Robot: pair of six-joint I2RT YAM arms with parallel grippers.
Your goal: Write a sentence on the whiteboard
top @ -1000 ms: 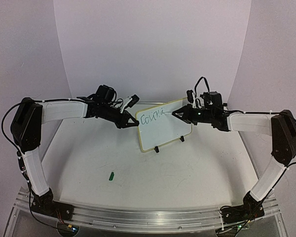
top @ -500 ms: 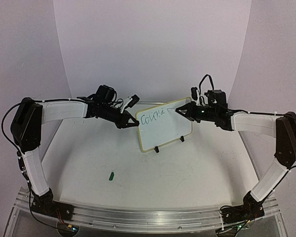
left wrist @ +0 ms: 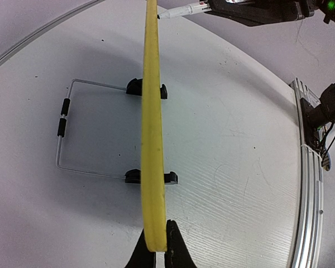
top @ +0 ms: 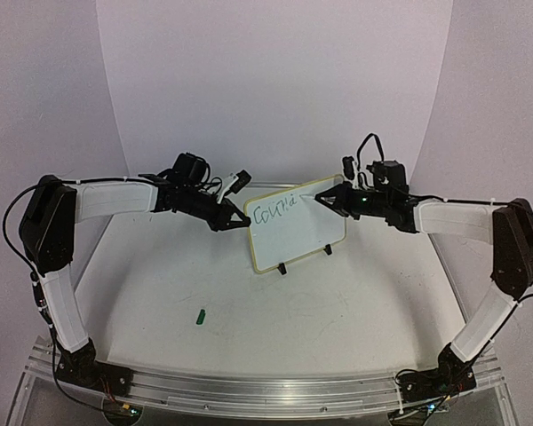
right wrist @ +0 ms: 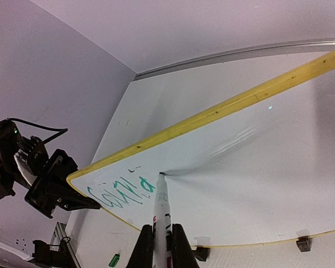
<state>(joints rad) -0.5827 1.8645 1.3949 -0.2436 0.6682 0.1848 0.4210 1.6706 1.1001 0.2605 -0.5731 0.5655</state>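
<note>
The whiteboard point(top: 298, 232) stands tilted on its black feet at the back middle of the table; in the left wrist view its yellow rim point(left wrist: 152, 111) shows edge-on. Part of the sentence point(top: 274, 209), a few green letters point(right wrist: 120, 192), runs slanted along its upper left. My left gripper point(top: 246, 220) is shut on the board's left edge, the rim pinched between its fingertips point(left wrist: 156, 251). My right gripper point(top: 324, 201) point(right wrist: 162, 237) is shut on a white marker point(right wrist: 161, 212). The marker's tip meets the board just right of the last letter.
A small green marker cap point(top: 200, 314) point(right wrist: 114, 259) lies on the table in front of the left arm. A wire stand point(left wrist: 64, 123) props the board from behind. An aluminium rail point(top: 266, 390) runs along the near edge. White curved walls close the back.
The right gripper has shifted the marker a little right and up from the last letter, then held still. The left gripper and the board have not moved.
</note>
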